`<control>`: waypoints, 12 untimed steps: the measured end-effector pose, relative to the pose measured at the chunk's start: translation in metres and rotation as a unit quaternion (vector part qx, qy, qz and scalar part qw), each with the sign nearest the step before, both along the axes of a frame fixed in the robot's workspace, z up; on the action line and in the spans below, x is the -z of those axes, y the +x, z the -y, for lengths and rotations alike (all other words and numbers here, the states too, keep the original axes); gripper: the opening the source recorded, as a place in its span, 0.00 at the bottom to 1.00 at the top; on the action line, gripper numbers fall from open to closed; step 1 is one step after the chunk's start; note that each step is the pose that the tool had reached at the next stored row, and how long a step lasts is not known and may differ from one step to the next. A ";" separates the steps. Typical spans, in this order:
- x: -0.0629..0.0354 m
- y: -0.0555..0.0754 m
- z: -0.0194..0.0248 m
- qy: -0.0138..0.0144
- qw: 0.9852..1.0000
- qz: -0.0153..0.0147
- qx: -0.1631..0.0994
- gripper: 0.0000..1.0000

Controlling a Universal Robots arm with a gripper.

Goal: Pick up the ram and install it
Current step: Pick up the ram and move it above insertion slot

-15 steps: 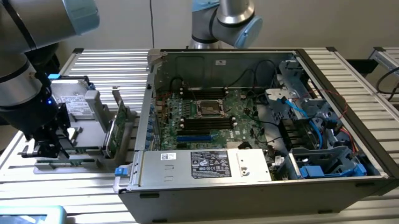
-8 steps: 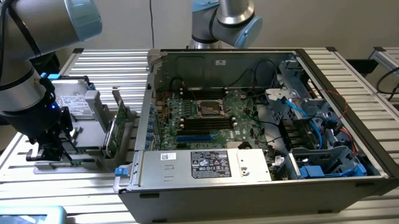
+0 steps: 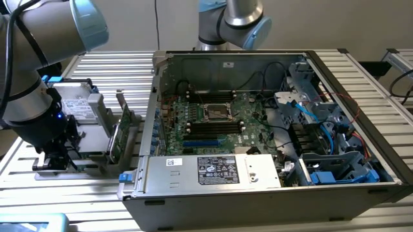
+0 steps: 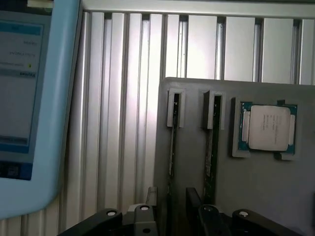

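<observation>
Open computer case [image 3: 258, 208], slatted table [image 3: 123, 67], processor chip [image 4: 269, 127] on grey tray [image 4: 261, 196]

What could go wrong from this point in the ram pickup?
1. The open jaws of the gripper line up either side of one thin green ram stick in the grey slotted holder. The neighbouring ram stick sits close, so a jaw might clip it.
2. An off-centre grip could tilt the stick in its slot.

Ram [image 4: 172, 142], a thin dark stick seen edge-on, standing upright on its long edge in a narrow slot of the grey holder [image 4: 192, 162], not yet lifted, second stick [image 4: 210, 147] parallel in the neighbouring slot
</observation>
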State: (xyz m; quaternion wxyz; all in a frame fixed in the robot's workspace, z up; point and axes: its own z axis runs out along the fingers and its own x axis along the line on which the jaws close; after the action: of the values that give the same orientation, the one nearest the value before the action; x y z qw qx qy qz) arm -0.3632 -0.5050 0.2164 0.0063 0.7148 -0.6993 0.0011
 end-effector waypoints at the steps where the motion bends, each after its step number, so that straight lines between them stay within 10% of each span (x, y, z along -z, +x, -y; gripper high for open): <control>1: 0.0018 0.000 0.0000 0.000 1.000 0.000 0.000 0.36; 12: 0.0168 0.000 -0.0005 0.003 1.000 -0.008 0.000 0.36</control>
State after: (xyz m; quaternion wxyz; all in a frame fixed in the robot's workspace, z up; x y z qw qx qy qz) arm -0.3631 -0.5045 0.1996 0.0101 0.7148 -0.6992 -0.0065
